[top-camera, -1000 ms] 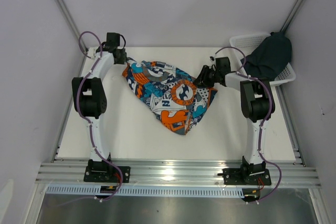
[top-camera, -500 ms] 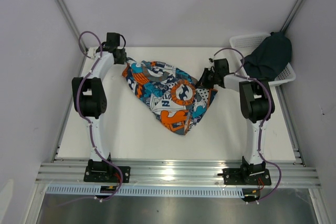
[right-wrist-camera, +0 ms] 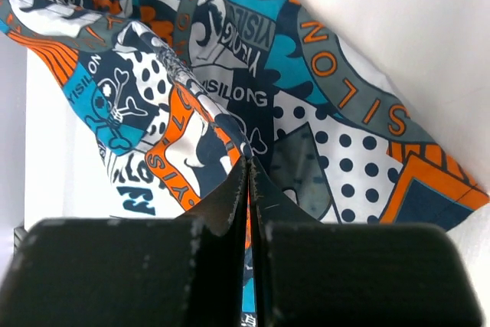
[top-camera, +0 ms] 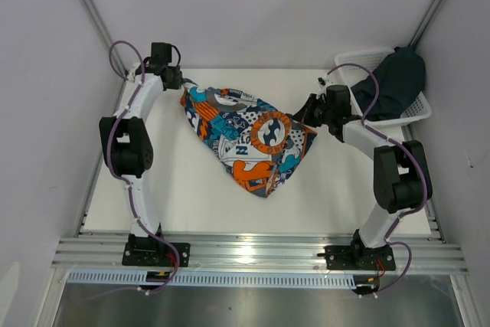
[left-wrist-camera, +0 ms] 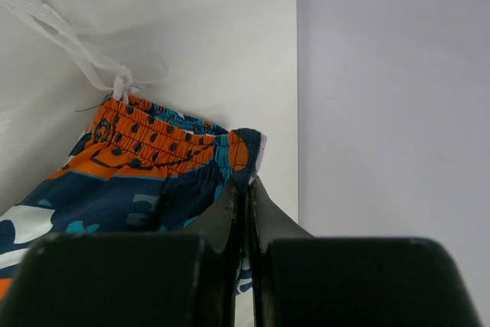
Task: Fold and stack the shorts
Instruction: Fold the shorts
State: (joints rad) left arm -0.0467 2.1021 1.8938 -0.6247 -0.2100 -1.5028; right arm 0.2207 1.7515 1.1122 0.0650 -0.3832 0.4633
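While the left gripper [top-camera: 174,80] stays clamped on the back left corner of the printed shorts [top-camera: 249,139], pinching the orange waistband near the white drawstring [left-wrist-camera: 92,67], the right side of the scene has changed. The printed shorts lie bunched in the middle of the white table [top-camera: 176,189], stretching from the back left toward the right.

At their right edge, the right gripper [top-camera: 302,116] has its fingers pressed together on a raised fold of the patterned cloth; its wrist view shows the fabric caught between the tips. Further right, the dark shorts [top-camera: 394,82] sit heaped in the white basket [top-camera: 348,59] at the back right corner, untouched.

A second ago the right gripper stood parted just beside that edge. It has since snapped closed on the cloth, and its elbow has swung out toward the right. The left arm has shifted slightly, and the shorts look a little more drawn out between the two grips.

With both ends held, the shorts seem ready to be lifted or spread flat; folding has not begun.
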